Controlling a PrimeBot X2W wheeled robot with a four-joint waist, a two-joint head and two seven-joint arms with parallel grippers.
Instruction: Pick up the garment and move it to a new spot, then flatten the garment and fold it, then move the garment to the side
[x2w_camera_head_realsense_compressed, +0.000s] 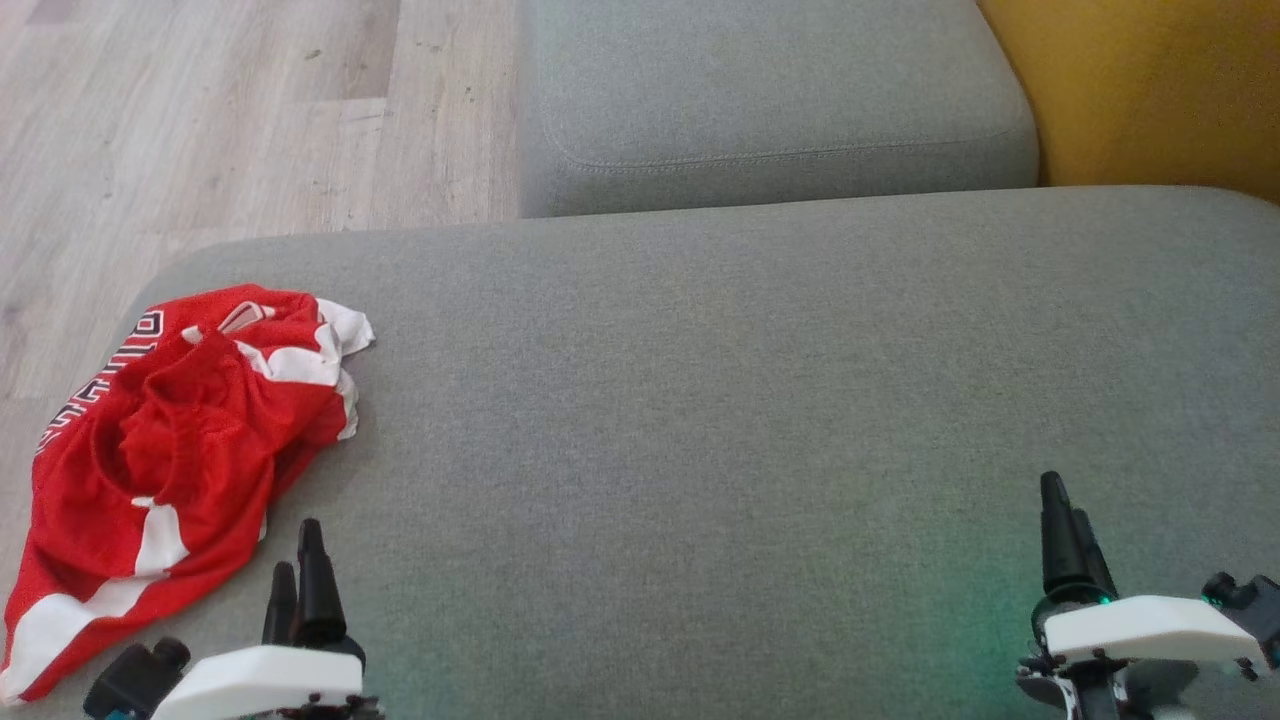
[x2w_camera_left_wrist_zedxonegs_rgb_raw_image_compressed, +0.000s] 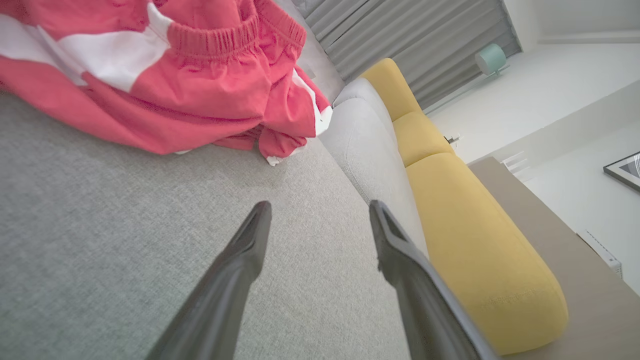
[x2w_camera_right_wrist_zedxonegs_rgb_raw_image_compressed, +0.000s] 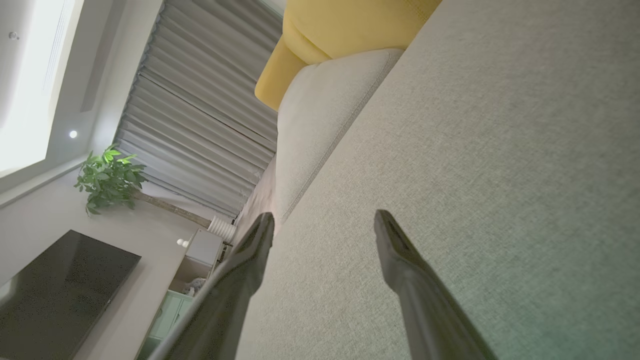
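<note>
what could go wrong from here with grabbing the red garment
The red garment lies crumpled at the left edge of the grey cushion; a nudge may slide it onto the wooden floor.
It is bunched in layers, so the open left gripper might pinch only one fold.

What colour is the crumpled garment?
Garment: red with white panels; best in head view.

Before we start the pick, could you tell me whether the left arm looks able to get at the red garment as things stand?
Probably yes: the open left gripper sits right beside the crumpled red garment on the grey cushion, with nothing lying between them.
</note>
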